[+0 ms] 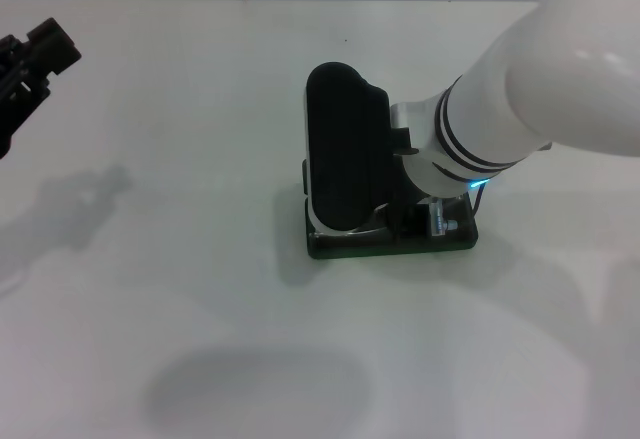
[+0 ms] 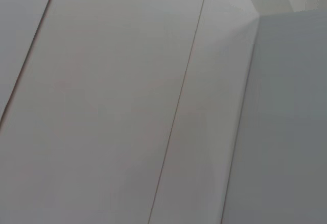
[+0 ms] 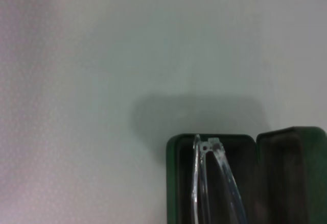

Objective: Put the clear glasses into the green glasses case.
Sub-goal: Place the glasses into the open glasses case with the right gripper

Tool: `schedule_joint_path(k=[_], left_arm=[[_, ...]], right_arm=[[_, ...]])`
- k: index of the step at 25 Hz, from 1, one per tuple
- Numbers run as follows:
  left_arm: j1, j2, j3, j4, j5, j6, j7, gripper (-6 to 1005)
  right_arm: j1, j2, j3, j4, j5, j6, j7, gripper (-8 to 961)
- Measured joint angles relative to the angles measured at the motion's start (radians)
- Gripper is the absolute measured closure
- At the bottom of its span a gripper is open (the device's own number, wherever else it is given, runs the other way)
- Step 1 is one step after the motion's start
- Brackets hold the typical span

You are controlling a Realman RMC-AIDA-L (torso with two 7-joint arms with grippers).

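Transparent clear glasses [image 3: 212, 183] lie in rounded green glasses case [image 3: 176, 183]; end effector state unseen.

Right arm [image 1: 520, 109] low across centre, its claw hidden; left claw [image 1: 30, 64] parked high at far left.

clear glasses [image 3: 214, 183]: transparent glossy plastic. green glasses case [image 3: 176, 183]: smooth dark green shell, matt dark lining. worktop [image 1: 150, 259]: matt white. Right arm shell, upper right: glossy white plastic.

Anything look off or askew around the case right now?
Nothing stands out. The case is open on the table, the glasses are over its open tray, and the right gripper is right above it.
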Motion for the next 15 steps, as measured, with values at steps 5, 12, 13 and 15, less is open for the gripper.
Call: schedule_joint_path(k=[5,12,13,15], left_arm=[[0.009,-0.002,0.0,0.0,0.0,0.002,0.0,830],[0.02,-0.002,0.0,0.0,-0.003,0.006,0.0,830],[0.021,-0.002,0.0,0.0,-0.004,0.006,0.0,830],[0.022,-0.002,0.0,0.0,-0.005,0.007,0.0,830]], right_arm=[[-0.003,0.0,-0.001,-0.006,-0.006,-0.01,0.01,842],[-0.02,0.0,-0.043,-0.036,-0.089,-0.012,0.07,805],[-0.027,0.0,-0.052,-0.045,-0.107,-0.012,0.078,785],[-0.041,0.0,-0.062,-0.067,-0.127,-0.012,0.086,744]])
